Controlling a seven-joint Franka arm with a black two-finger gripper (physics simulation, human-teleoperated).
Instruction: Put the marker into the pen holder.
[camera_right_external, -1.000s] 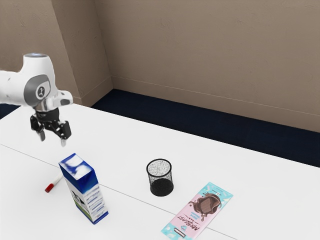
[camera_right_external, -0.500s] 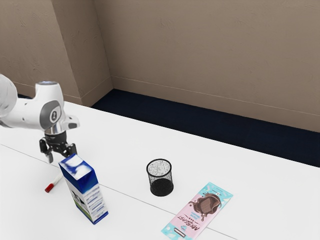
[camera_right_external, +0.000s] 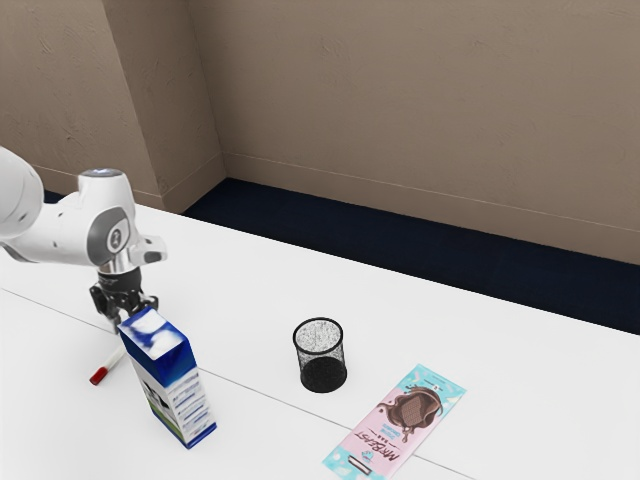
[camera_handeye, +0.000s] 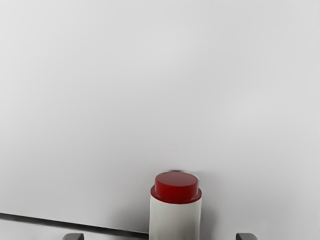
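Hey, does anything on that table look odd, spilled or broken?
Nothing stands out. The red-and-white marker lies loose on the white table, outside the black mesh pen holder, which stands upright. The tall blue-and-white carton is upright too, and the pink-and-blue chocolate bar lies flat. I see no spill or damage.

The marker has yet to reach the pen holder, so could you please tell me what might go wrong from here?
The marker lies between the gripper's open fingers, touching neither; uneven closing might roll it. The carton overlaps the gripper in the exterior view and looks close, so it could get bumped. The pen holder's mouth is small; a tilted marker may catch its rim.
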